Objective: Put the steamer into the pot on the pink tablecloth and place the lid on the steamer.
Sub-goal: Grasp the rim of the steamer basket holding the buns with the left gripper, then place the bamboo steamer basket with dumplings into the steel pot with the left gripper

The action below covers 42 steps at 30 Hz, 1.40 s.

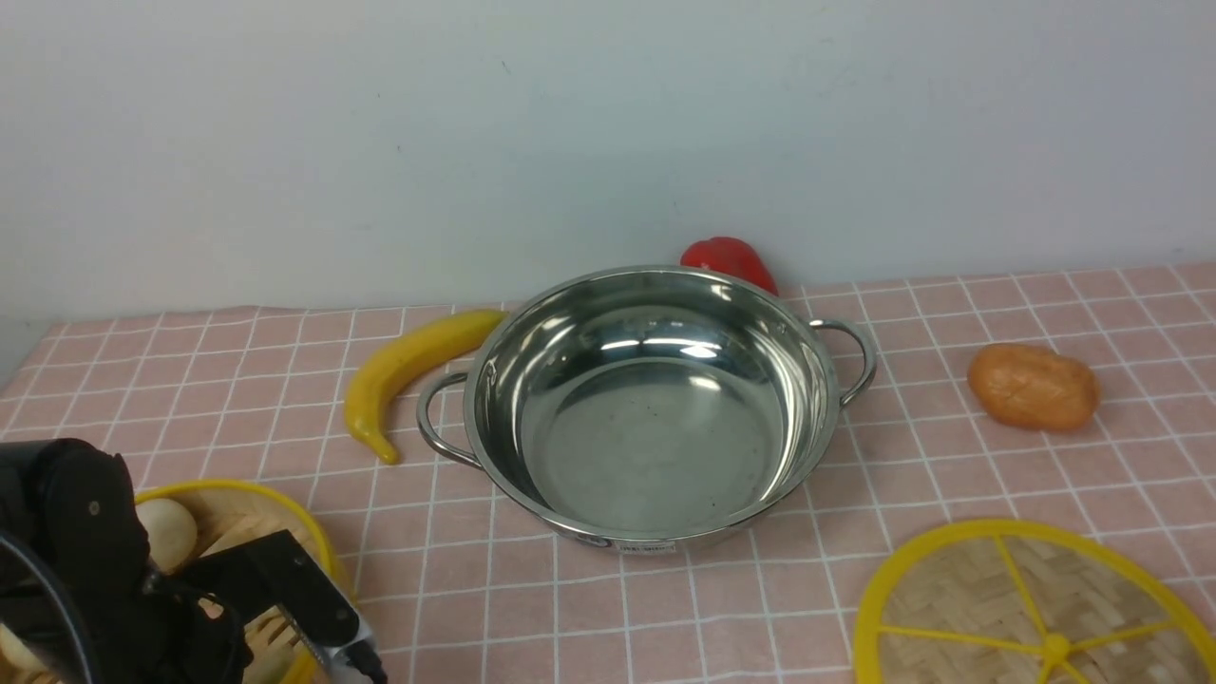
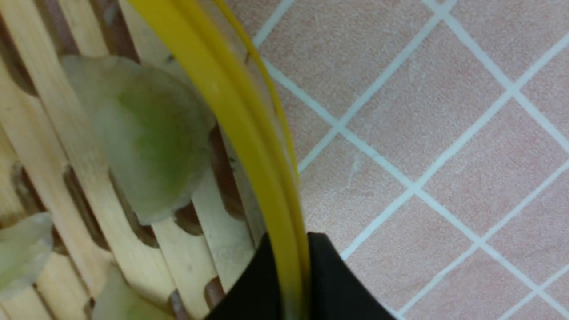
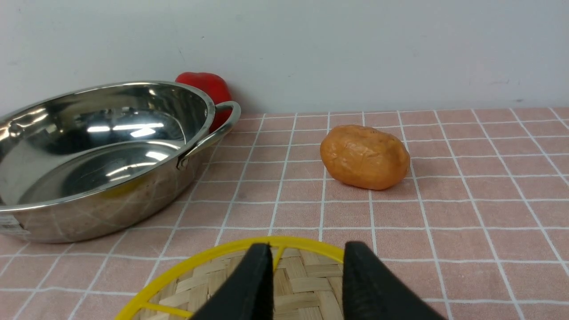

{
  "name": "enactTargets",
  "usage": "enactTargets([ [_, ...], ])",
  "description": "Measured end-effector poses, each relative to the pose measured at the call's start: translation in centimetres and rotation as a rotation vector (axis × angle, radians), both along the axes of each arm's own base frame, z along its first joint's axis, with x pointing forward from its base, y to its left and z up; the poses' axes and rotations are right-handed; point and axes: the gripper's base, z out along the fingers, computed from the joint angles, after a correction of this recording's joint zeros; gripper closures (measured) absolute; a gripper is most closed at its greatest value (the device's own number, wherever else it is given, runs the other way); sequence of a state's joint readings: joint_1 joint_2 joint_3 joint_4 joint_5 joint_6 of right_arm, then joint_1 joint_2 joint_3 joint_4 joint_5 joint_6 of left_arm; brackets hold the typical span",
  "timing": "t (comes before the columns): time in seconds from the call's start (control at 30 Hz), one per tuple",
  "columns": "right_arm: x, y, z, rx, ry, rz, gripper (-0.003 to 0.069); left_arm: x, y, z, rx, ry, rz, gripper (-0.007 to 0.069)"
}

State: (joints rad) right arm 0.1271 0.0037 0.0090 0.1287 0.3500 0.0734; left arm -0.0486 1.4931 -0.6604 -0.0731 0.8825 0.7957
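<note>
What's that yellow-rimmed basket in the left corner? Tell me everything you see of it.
The steamer is a round basket with a thin yellow plastic-looking rim and a floor of pale bamboo slats. It holds a pale toy bun and translucent greenish dumplings. It sits at the near left of the pink tablecloth, apart from the pot. The left pincer grips its rim; the arm hides part.

Bare pink tablecloth between the near-left steamer and the central pot leaves open passage, while a banana crowds the pot's left handle and a red pepper its far rim.
</note>
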Motion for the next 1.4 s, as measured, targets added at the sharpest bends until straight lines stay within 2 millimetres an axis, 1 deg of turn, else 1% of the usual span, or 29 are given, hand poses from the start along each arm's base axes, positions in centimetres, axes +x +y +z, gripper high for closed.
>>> enactTargets([
  [0.1, 0.0, 0.0, 0.0, 0.000, 0.000, 0.000, 0.0417, 0.1, 0.0, 0.1, 0.004, -0.003, 0.006, 0.0595],
  [0.23, 0.0, 0.0, 0.0, 0.000, 0.000, 0.000, 0.0417, 0.7, 0.2, 0.9, 0.027, -0.017, 0.030, 0.0594],
  [0.33, 0.0, 0.0, 0.0, 0.000, 0.000, 0.000, 0.0417, 1.4, 0.4, 2.4, 0.057, -0.036, 0.050, 0.0583],
  [0.4, 0.0, 0.0, 0.0, 0.000, 0.000, 0.000, 0.0417, 1.8, 0.6, 3.9, 0.073, -0.059, 0.076, 0.0582],
  [0.43, 0.0, 0.0, 0.0, 0.000, 0.000, 0.000, 0.0417, 1.9, 0.6, 4.2, 0.078, -0.062, 0.077, 0.0582],
  [0.47, 0.0, 0.0, 0.0, 0.000, 0.000, 0.000, 0.0417, 2.3, 0.7, 5.3, 0.092, -0.087, 0.092, 0.0582],
  [0.5, 0.0, 0.0, 0.0, 0.000, 0.000, 0.000, 0.0417, 2.2, 0.7, 5.4, 0.093, -0.088, 0.094, 0.0582],
  [0.53, 0.0, 0.0, 0.0, 0.000, 0.000, 0.000, 0.0417, 2.6, 0.8, 6.4, 0.101, -0.110, 0.104, 0.0582],
  [0.6, 0.0, 0.0, 0.0, 0.000, 0.000, 0.000, 0.0417, 3.0, 0.8, 7.6, 0.104, -0.130, 0.110, 0.0582],
  [0.67, 0.0, 0.0, 0.0, 0.000, 0.000, 0.000, 0.0417, 3.4, 0.6, 8.6, 0.102, -0.144, 0.103, 0.0582],
  [0.77, 0.0, 0.0, 0.0, 0.000, 0.000, 0.000, 0.0417, 4.0, -0.4, 10.2, 0.094, -0.175, 0.059, 0.0582],
  [0.87, 0.0, 0.0, 0.0, 0.000, 0.000, 0.000, 0.0417, 4.6, -2.4, 11.9, 0.083, -0.209, -0.028, 0.0582],
  [0.97, 0.0, 0.0, 0.0, 0.000, 0.000, 0.000, 0.0417, 5.6, -4.9, 14.4, 0.078, -0.273, -0.123, 0.0582],
  [1.0, 0.0, 0.0, 0.0, 0.000, 0.000, 0.000, 0.0417, 6.0, -5.6, 15.0, 0.076, -0.290, -0.147, 0.0582],
  [1.03, 0.0, 0.0, 0.0, 0.000, 0.000, 0.000, 0.0417, 6.0, -5.8, 15.2, 0.074, -0.297, -0.152, 0.0582],
  [1.1, 0.0, 0.0, 0.0, 0.000, 0.000, 0.000, 0.0417, 6.9, -8.1, 16.6, 0.065, -0.349, -0.231, 0.0582],
  [1.2, 0.0, 0.0, 0.0, 0.000, 0.000, 0.000, 0.0417, 7.8, -11.2, 17.9, 0.050, -0.405, -0.344, 0.0582],
  [1.27, 0.0, 0.0, 0.0, 0.000, 0.000, 0.000, 0.0417, 8.3, -13.4, 17.9, 0.046, -0.418, -0.419, 0.0582],
  [1.3, 0.0, 0.0, 0.0, 0.000, 0.000, 0.000, 0.0417, 8.7, -15.0, 17.5, 0.043, -0.414, -0.471, 0.0582],
  [1.33, 0.0, 0.0, 0.0, 0.000, 0.000, 0.000, 0.0417, 8.9, -16.1, 17.0, 0.043, -0.403, -0.502, 0.0582],
  [1.37, 0.0, 0.0, 0.0, 0.000, 0.000, 0.000, 0.0417, 9.1, -16.7, 16.7, 0.043, -0.398, -0.523, 0.0582],
  [1.4, 0.0, 0.0, 0.0, 0.000, 0.000, 0.000, 0.0417, 9.4, -17.9, 16.0, 0.045, -0.387, -0.558, 0.0582],
])
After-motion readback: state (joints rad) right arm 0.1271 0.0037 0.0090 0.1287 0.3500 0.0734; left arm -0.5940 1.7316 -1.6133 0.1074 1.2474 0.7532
